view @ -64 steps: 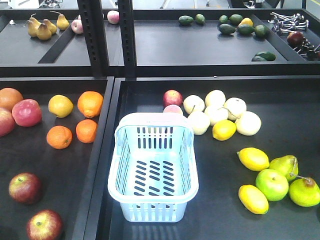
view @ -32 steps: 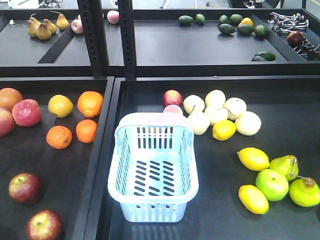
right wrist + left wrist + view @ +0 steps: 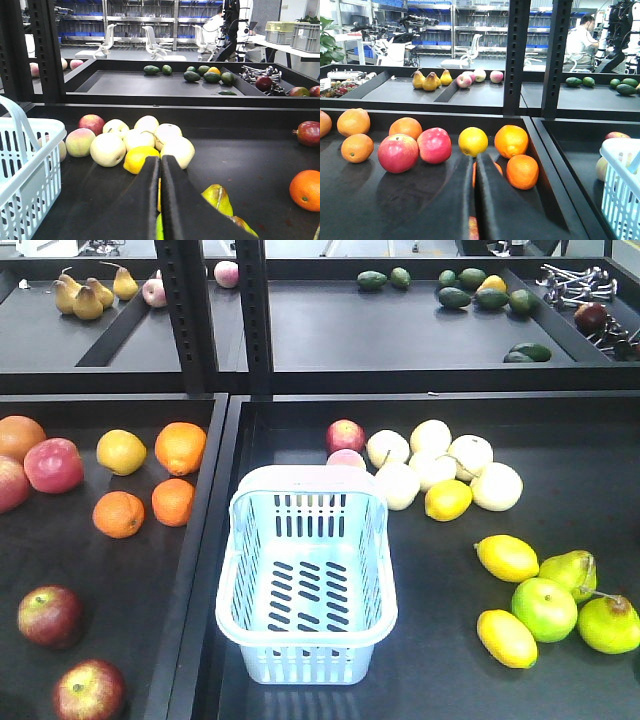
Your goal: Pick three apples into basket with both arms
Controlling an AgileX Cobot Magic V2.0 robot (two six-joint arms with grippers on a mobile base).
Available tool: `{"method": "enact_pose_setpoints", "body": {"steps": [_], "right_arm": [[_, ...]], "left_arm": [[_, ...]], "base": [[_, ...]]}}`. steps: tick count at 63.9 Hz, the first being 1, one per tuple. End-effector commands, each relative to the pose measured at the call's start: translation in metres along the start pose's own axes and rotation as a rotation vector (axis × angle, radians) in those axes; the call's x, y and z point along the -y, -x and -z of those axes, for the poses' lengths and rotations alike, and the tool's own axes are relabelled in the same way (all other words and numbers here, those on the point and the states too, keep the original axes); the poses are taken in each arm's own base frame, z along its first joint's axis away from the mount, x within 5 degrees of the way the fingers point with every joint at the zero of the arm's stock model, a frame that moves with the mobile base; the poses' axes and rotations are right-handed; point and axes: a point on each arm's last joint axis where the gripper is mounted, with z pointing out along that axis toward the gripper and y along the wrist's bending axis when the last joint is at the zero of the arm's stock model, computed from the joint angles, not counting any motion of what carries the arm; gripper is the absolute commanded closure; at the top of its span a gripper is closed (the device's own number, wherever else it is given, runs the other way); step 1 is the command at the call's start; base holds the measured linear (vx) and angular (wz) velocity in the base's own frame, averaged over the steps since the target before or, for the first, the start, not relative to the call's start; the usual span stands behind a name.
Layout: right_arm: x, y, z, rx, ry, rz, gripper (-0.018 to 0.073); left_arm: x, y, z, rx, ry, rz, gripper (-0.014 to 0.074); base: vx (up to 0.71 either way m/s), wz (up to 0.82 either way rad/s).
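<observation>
Okay, basket (image 3: pixel 305 472) sits in the right tray (image 3: pixel 560 440), close to that tray's left wall, with no fruit inside. One dark red apple (image 3: pixel 50 615) and a second dark red apple (image 3: pixel 88 690) lie apart at the near end of the left tray (image 3: pixel 60 550), well left of the basket, with the tray walls between. Another red apple (image 3: pixel 345 435) lies just behind the basket, beside a paler pink apple (image 3: pixel 346 458).

Left gripper (image 3: pixel 474 162) hangs low over the left tray. Its fingers are almost together with only a thin slit between them, and they hold nothing. It points at a yellow fruit (image 3: pixel 473 141) and the oranges (image 3: pixel 511 141).

Right gripper (image 3: pixel 160 160) hangs low over the right tray. Its fingers are likewise nearly closed and empty, and it aims at a lemon (image 3: pixel 139 159) in front of the pale round fruits (image 3: pixel 107 149). The basket wall shows at the left edge of that view.
</observation>
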Motion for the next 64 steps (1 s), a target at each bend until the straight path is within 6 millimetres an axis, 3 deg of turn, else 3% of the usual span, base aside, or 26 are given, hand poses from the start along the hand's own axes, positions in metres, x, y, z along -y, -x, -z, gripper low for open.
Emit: {"method": "enact_pose_setpoints", "body": {"steps": [1, 6, 12, 20, 44, 64], "right_arm": [[0.001, 0.002, 0.0, 0.068, -0.013, 0.004, 0.0565], [0.001, 0.002, 0.0, 0.068, -0.013, 0.004, 0.0565], [0.001, 0.002, 0.0, 0.068, -0.013, 0.004, 0.0565], [0.001, 0.002, 0.0, 0.068, -0.013, 0.004, 0.0565], [0.001, 0.002, 0.0, 0.068, -0.013, 0.004, 0.0565], [0.001, 0.002, 0.0, 0.068, -0.013, 0.004, 0.0565]], "left_arm": [[0.001, 0.006, 0.001, 0.092, -0.016, 0.011, 0.0603], [0.002, 0.007, 0.001, 0.11, -0.024, 0.085, 0.0603], [0.001, 0.008, 0.001, 0.113, -0.04, 0.401, 0.0603], [0.001, 0.008, 0.001, 0.109, -0.054, 0.682, 0.0603], [-0.001, 0.022, 0.004, 0.245, -0.085, 0.734, 0.0603], [-0.008, 0.043, 0.011, 0.437, -0.138, 1.031, 0.0603]], "base": [[0.0, 0.0], [0.0, 0.0], [0.0, 0.0], [0.0, 0.0], [0.0, 0.0], [0.0, 0.0]]}}
